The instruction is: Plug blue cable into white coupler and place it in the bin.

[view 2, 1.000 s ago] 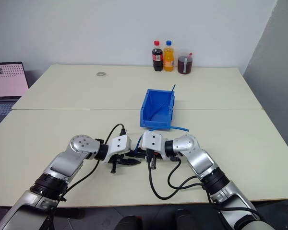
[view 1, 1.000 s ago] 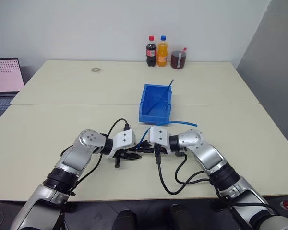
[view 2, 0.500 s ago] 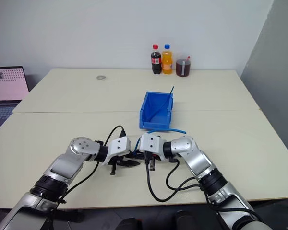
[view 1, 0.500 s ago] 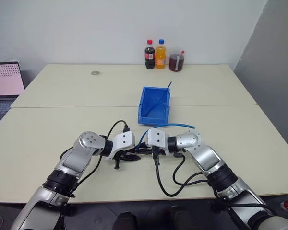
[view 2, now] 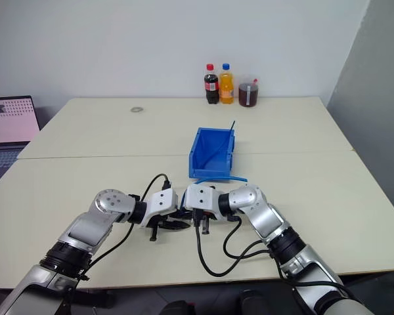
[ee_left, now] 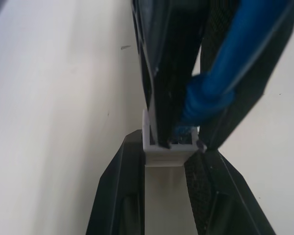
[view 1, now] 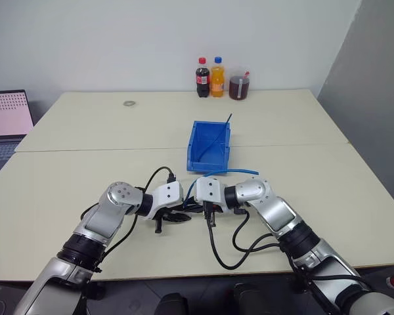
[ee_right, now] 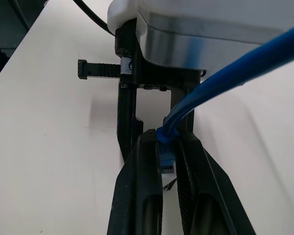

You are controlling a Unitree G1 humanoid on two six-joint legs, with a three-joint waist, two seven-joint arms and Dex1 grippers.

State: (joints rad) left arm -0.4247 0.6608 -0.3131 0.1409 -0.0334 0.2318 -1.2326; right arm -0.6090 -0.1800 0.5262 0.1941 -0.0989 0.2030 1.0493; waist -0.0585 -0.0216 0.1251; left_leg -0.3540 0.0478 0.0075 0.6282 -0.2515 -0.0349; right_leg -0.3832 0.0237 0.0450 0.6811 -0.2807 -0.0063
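Cable (ee_left: 220, 73) and coupler (ee_left: 169, 147) need a straight, steady push along the socket line, without twisting. The left fingers (ee_left: 112, 196) pinch the coupler between them, just above the tabletop (ee_left: 49, 98); the right fingers (ee_right: 147, 196) pinch the cable's plug end, which seems to sit at the socket mouth.

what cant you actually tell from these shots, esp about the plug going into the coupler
- Whether the plug has seated: in the left wrist view the right hand's fingers cover the white coupler's socket.
- Coupler in the head views: too small, lost between the left hand and the right.
- What lies in the bin: a thin blue strand, too fine to identify.
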